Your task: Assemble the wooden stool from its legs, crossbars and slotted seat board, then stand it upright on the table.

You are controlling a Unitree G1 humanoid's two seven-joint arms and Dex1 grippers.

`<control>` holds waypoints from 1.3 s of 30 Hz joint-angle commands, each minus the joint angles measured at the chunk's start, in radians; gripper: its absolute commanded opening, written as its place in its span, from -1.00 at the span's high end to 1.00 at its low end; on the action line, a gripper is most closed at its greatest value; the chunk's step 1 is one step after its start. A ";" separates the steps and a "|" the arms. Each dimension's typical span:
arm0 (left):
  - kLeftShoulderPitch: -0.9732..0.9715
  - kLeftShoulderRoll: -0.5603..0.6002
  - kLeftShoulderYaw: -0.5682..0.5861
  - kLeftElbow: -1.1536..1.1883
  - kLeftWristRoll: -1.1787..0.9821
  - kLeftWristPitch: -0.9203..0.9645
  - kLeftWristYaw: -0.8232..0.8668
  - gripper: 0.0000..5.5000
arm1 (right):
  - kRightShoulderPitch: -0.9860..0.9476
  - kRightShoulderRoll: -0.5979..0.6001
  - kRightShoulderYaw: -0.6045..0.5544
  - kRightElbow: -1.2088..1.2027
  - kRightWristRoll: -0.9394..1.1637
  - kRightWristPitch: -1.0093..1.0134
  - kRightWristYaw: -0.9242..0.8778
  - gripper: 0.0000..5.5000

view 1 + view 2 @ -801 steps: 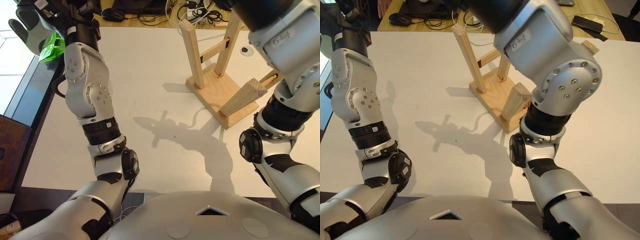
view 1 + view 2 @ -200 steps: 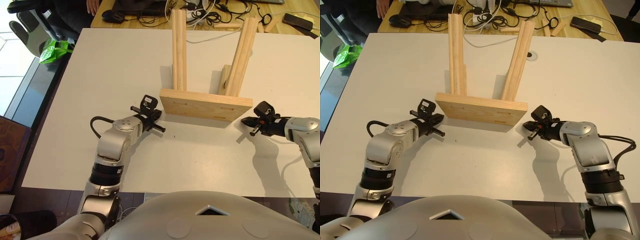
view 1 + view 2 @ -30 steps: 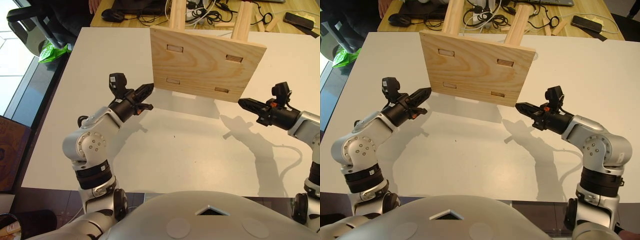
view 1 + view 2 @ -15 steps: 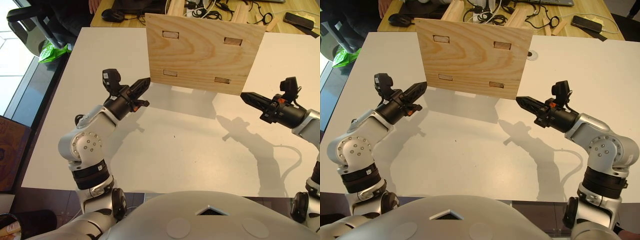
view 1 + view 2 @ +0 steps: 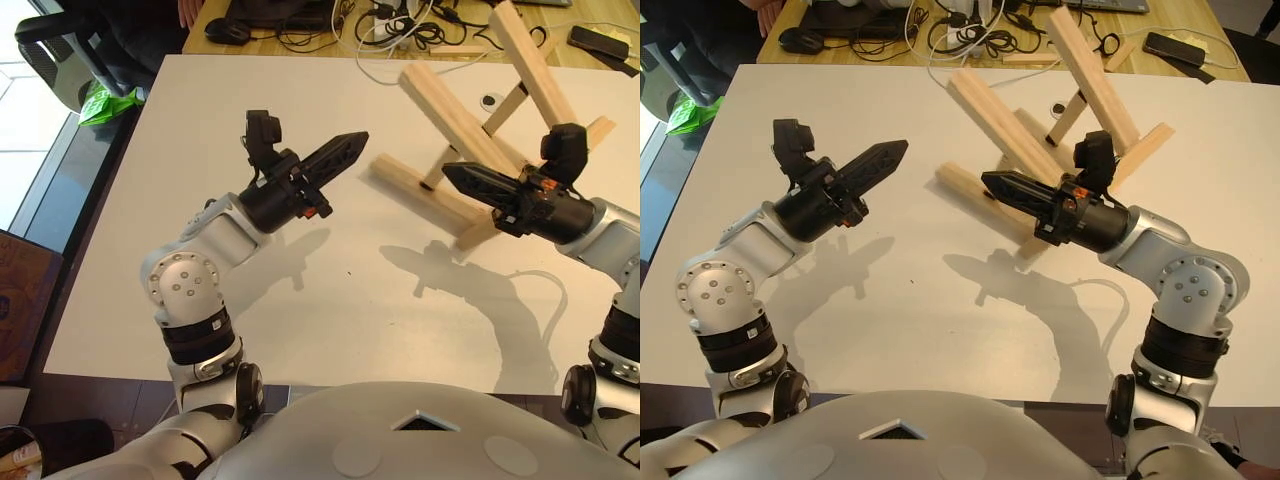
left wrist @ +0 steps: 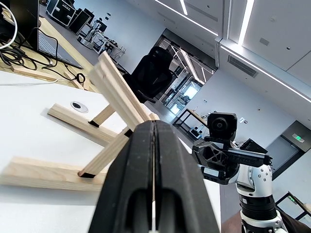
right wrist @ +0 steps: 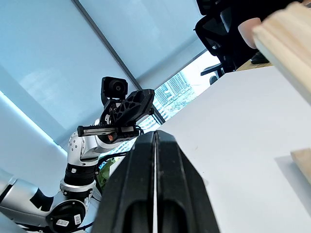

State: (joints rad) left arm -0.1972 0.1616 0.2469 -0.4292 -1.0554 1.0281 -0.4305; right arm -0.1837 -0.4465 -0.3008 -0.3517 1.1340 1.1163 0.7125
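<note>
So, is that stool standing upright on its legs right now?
No, the stool lies tipped over on the table, with its legs slanting sideways.

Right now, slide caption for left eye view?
Stool lies toppled on the table; shut left claw and right claw hover empty.

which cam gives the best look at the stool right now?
Right eye view: the stool shows four legs and a crossbar, with the right hand in front of its middle. Left eye view is similar. Left wrist view has three legs and crossbars, partly blocked. Right wrist view catches wood at its edge.
</note>
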 commanded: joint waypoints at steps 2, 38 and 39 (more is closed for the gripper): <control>0.000 0.031 -0.009 0.005 -0.018 -0.017 0.020 0.99 | 0.011 -0.026 0.007 -0.008 0.031 -0.005 -0.011 1.00; -0.008 0.073 -0.086 0.041 0.009 -0.123 0.123 0.99 | -0.150 -0.027 0.143 0.384 -0.596 -0.427 -0.346 1.00; -0.008 0.075 -0.087 0.042 0.010 -0.124 0.125 0.99 | -0.145 -0.029 0.152 0.398 -0.637 -0.460 -0.360 1.00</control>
State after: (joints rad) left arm -0.1939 0.2267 0.1653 -0.3972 -1.0631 0.9098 -0.3171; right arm -0.3641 -0.4542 -0.1772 -0.0128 0.5863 0.6648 0.3965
